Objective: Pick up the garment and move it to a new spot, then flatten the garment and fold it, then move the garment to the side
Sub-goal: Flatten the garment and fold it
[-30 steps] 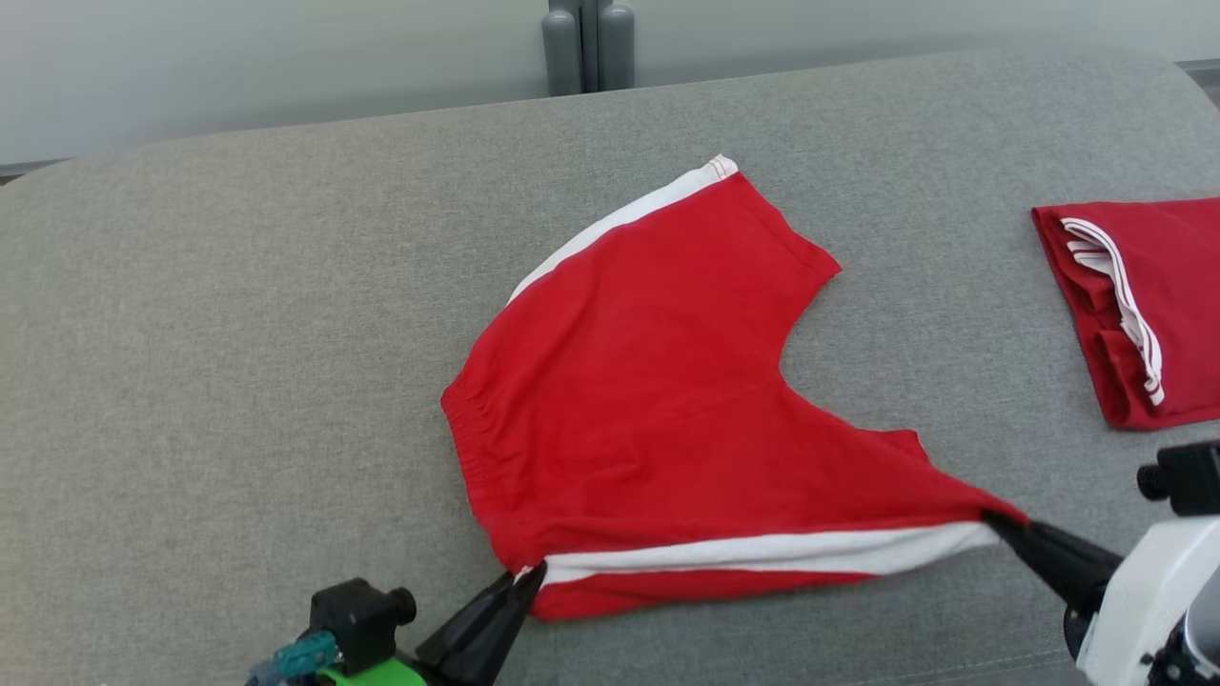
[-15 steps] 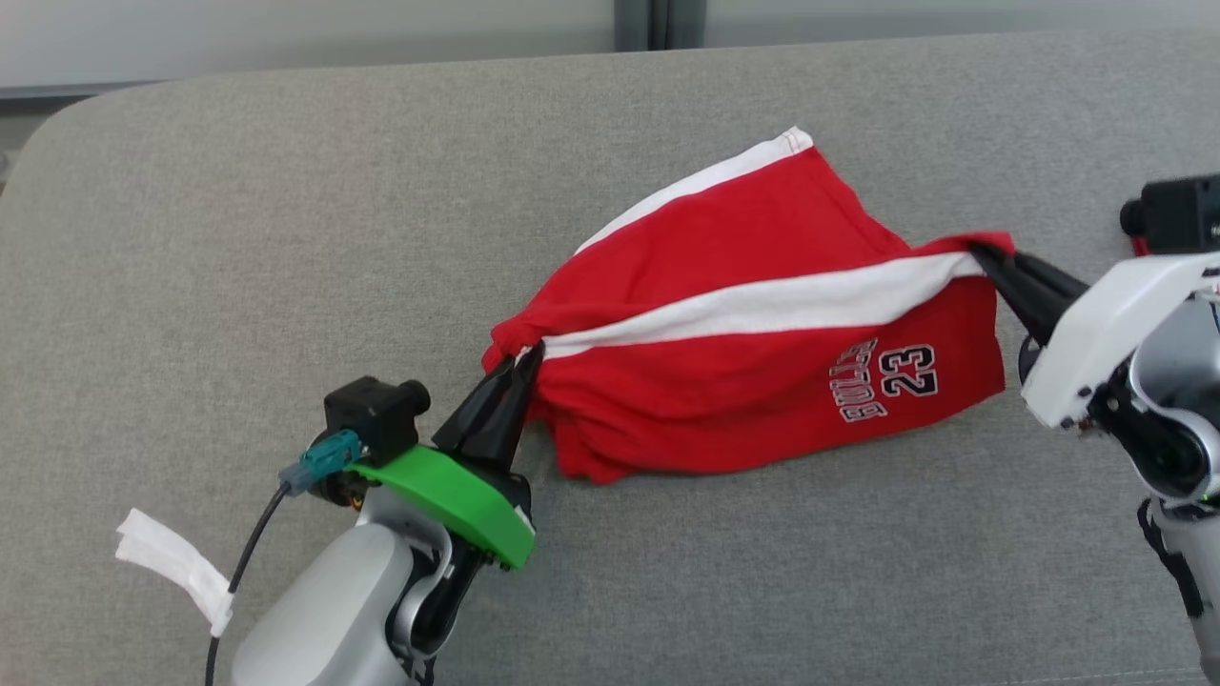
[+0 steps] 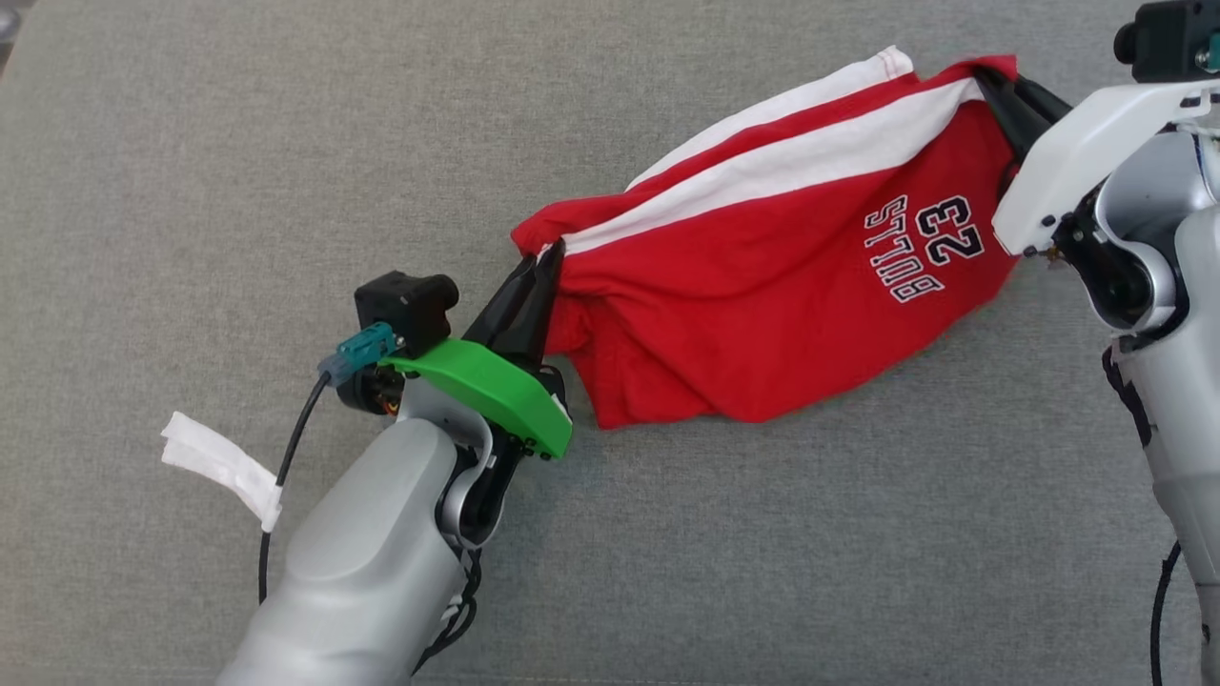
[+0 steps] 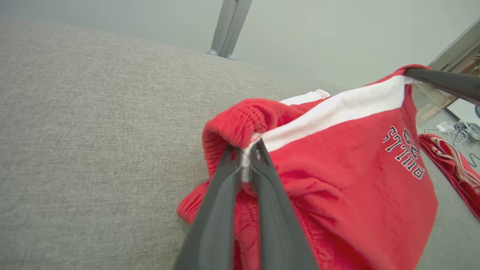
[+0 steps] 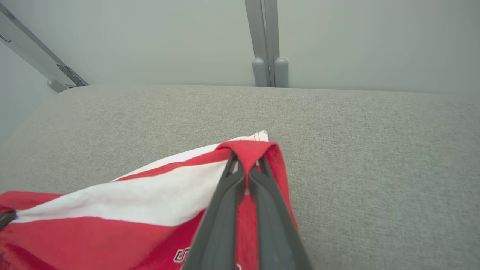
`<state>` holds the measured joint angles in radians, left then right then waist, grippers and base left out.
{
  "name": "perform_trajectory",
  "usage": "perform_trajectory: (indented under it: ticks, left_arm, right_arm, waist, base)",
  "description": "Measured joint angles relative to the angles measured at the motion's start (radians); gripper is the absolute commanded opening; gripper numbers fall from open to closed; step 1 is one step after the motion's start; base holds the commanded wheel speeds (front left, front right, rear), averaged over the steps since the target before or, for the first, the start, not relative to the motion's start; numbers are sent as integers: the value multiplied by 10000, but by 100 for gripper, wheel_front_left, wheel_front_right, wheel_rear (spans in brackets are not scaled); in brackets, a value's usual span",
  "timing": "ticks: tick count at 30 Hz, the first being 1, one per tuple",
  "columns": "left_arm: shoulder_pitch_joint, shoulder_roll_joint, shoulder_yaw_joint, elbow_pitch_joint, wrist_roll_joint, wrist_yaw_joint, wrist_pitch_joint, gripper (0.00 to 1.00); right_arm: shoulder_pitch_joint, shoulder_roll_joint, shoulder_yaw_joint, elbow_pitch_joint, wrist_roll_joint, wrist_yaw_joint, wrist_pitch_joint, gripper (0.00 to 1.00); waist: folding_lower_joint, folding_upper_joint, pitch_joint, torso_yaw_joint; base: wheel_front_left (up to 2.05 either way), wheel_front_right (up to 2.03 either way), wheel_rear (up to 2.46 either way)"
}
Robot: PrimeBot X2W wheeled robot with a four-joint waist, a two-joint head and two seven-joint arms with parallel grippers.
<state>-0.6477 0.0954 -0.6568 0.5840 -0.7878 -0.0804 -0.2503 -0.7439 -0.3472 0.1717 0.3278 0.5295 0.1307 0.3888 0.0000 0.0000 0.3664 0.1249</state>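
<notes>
Red shorts [image 3: 762, 314] — soft, maybe fleece — grey woven cushion [image 3: 191, 143].

Silver left forearm [image 3: 372, 562], green wrist plate [image 3: 486, 386] — black cable [image 3: 286, 462], teal connector [image 3: 357, 351].

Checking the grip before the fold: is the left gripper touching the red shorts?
Touching. The left wrist view shows the left gripper pinching the red shorts at the waistband.
</notes>
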Motion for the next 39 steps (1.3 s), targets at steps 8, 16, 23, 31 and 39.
perform_trajectory:
  ticks: [8,16,23,31,39]
  left_arm:
    - [-436,-307,88,533,-138,-82,-75,23]
    - [-479,-431,81,608,-301,-224,-109,100]
    - [162,-430,516,395,-67,-238,-121,100]
    - [1892,-40,2048,-1264,1264,-240,-121,100]
    - [3567,31,4057,-3298,3333,-270,-123,100]
  right_arm:
    - [-946,297,347,1524,-209,0,-897,11]
    - [-1313,380,395,2817,-382,0,-1684,100]
    - [-1312,437,556,3296,-150,0,-2057,100]
    - [-708,56,796,3511,244,0,-1438,100]
    - [-403,-176,531,3852,297,0,-734,100]
  waist:
    - [0,0,411,411]
    - [0,0,310,528]
    - [0,0,-117,508]
    - [0,0,-870,447]
    - [0,0,-1266,555]
  base:
    - [0,0,0]
    - [0,0,0]
    - [0,0,0]
    - [0,0,0]
    - [0,0,0]
